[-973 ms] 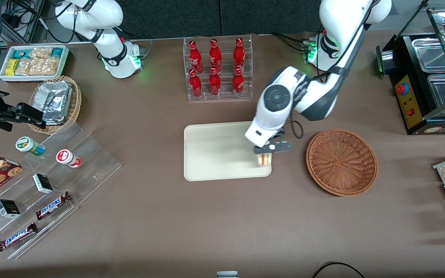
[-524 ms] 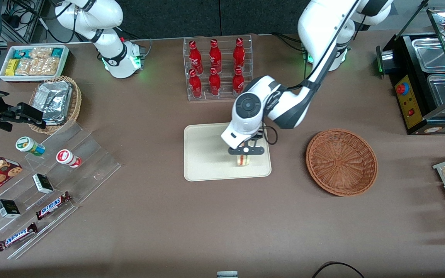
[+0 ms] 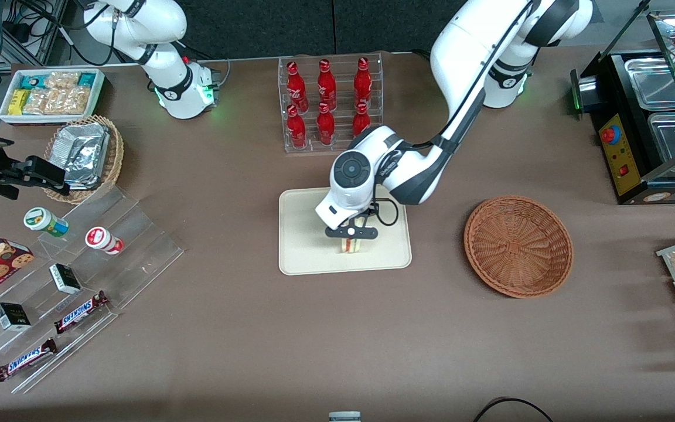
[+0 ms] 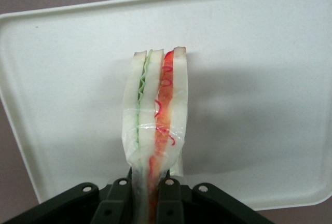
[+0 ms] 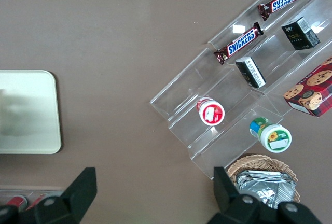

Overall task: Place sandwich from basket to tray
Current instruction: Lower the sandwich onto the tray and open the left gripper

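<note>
My left gripper (image 3: pixel 351 234) is over the cream tray (image 3: pixel 302 258), shut on the sandwich (image 3: pixel 350 244). In the left wrist view the gripper (image 4: pixel 148 193) pinches the wrapped sandwich (image 4: pixel 155 115), a white bread wedge with green and red-orange filling, which hangs over the tray (image 4: pixel 259 79). Whether it touches the tray I cannot tell. The reddish-brown wicker basket (image 3: pixel 518 246) stands beside the tray toward the working arm's end, with nothing in it. The tray's corner also shows in the right wrist view (image 5: pixel 26 112).
A clear rack of red bottles (image 3: pixel 329 102) stands farther from the front camera than the tray. A clear stepped shelf with snacks (image 3: pixel 68 275), a tan basket of foil packets (image 3: pixel 85 155) and a white bin (image 3: pixel 50 94) lie toward the parked arm's end. A black warmer (image 3: pixel 648 123) stands toward the working arm's end.
My left gripper has carried the sandwich from the tray's edge nearest the basket toward the tray's middle.
</note>
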You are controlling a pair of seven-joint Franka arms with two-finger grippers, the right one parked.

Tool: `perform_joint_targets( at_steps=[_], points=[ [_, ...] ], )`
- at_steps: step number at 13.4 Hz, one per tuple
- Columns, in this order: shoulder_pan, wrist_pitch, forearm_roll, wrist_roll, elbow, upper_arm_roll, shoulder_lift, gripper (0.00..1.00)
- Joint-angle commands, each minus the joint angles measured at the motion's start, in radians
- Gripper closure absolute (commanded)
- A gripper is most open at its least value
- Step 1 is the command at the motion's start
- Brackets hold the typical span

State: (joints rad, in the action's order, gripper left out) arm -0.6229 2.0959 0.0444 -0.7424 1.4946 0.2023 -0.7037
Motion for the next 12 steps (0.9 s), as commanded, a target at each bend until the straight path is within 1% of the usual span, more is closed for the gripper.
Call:
perform_joint_targets(
  at_steps=[1,3,5,6,7,8,9,12],
  points=[
    [-0.034,-0.019,0.012,-0.014,-0.059,-0.02,-0.043,1.0],
    [-0.038,-0.017,0.015,-0.026,-0.059,-0.021,-0.054,1.0],
    [-0.038,-0.016,0.051,-0.05,-0.059,-0.021,-0.059,1.0],
    [-0.038,-0.017,0.055,-0.057,-0.059,-0.021,-0.059,0.86],
    [-0.038,-0.016,0.052,-0.058,-0.059,-0.02,-0.06,0.48],
    [-0.038,-0.016,0.052,-0.055,-0.059,-0.02,-0.06,0.14],
    [-0.038,-0.016,0.052,-0.057,-0.059,-0.02,-0.063,0.0],
    [-0.038,-0.016,0.052,-0.057,-0.06,-0.02,-0.063,0.0]
  ],
)
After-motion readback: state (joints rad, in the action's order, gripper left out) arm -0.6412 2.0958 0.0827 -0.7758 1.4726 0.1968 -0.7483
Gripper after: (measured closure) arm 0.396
